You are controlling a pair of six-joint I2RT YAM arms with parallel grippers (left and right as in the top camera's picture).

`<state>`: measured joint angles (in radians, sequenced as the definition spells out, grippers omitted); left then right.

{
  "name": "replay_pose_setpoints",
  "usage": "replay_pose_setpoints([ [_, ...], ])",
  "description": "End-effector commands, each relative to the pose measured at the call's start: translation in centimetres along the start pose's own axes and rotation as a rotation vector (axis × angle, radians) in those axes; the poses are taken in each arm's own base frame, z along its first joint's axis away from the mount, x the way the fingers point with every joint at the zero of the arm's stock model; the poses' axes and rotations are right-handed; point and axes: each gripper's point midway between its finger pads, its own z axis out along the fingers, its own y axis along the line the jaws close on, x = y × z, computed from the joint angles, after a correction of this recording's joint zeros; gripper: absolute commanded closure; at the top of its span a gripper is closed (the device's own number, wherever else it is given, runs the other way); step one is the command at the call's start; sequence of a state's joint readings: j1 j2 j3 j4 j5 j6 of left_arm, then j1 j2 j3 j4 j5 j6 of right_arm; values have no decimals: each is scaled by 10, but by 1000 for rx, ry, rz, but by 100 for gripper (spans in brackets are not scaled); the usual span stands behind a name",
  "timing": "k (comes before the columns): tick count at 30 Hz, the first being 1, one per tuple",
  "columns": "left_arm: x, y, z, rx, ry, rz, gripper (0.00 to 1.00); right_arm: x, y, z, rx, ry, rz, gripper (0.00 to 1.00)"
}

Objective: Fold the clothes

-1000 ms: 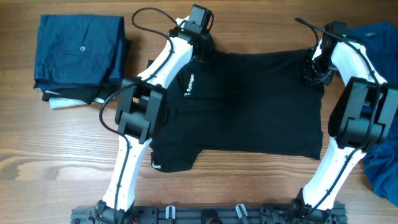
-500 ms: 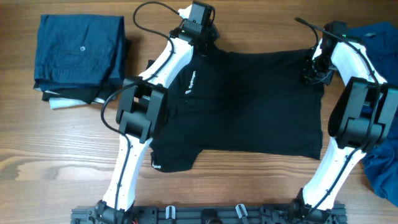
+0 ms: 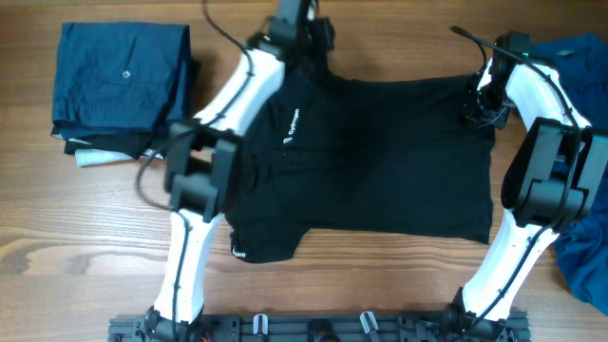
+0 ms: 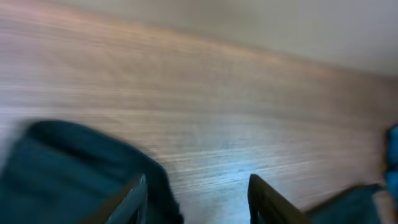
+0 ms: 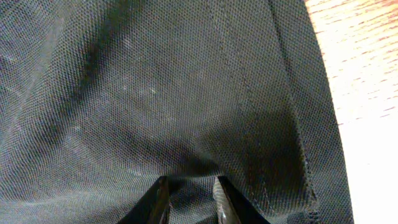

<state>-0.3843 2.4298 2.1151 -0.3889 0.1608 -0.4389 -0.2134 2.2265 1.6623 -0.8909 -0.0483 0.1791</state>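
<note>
On our counter (image 3: 76, 247) the black shirt (image 3: 380, 161) lies flat in the middle. It looks soft and floppy, so we should grab its edges. Our right jaws pinch its far right corner. Our left jaws are spread and hold nothing.

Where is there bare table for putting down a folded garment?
Widest: front-left table, below the folded blue stack, beside the left arm. A strip lies between the black shirt hem and the arms' base. Crowded right: right arm, blue heap.
</note>
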Motion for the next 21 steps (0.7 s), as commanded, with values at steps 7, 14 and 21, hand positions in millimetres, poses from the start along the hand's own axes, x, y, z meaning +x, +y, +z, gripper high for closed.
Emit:
replay_pose_setpoints([
  [7, 2, 89, -73, -212, 212, 99, 60, 9, -4, 24, -3, 61, -4, 69],
  [14, 30, 108, -48, -235, 292, 139, 53, -50, 14, -105, -41, -140, -106, 28],
  [21, 64, 138, -15, -284, 359, 128, 52, -41, 24, -88, -105, -93, -150, 30],
])
